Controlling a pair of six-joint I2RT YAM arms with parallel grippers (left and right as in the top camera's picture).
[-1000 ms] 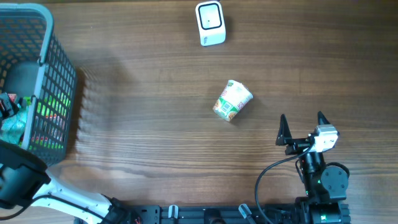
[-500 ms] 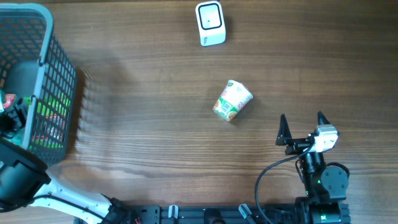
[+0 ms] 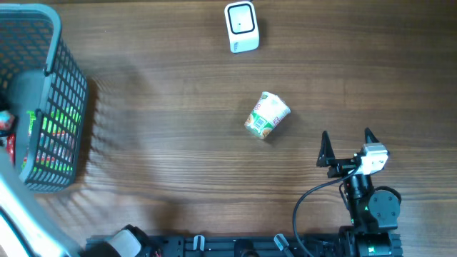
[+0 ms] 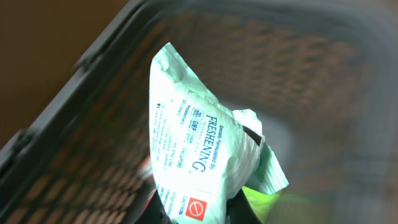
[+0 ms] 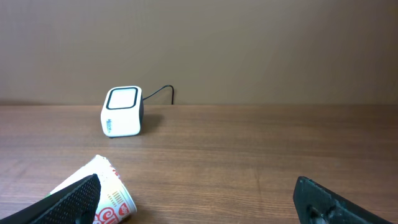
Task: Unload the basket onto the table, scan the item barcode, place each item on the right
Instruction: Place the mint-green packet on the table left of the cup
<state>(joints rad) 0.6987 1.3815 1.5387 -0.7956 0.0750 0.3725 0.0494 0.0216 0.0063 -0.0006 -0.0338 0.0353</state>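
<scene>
From above, the mesh basket (image 3: 68, 86) stands at the left edge of the table (image 3: 178, 171). The barcode scanner (image 3: 241, 27) is well apart from it, at the top middle.

In the left wrist view, the left gripper (image 4: 198, 214) is clamped on the lower end of a pale green sachet (image 4: 199, 149). Its long axis points away from the claw, above the basket.

In the right wrist view, the right gripper (image 5: 199, 199) is wide open and empty, with a tipped noodle cup (image 5: 109, 196) just beside it.

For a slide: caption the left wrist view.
Left end effector shut on a green packet, basket behind.
</scene>
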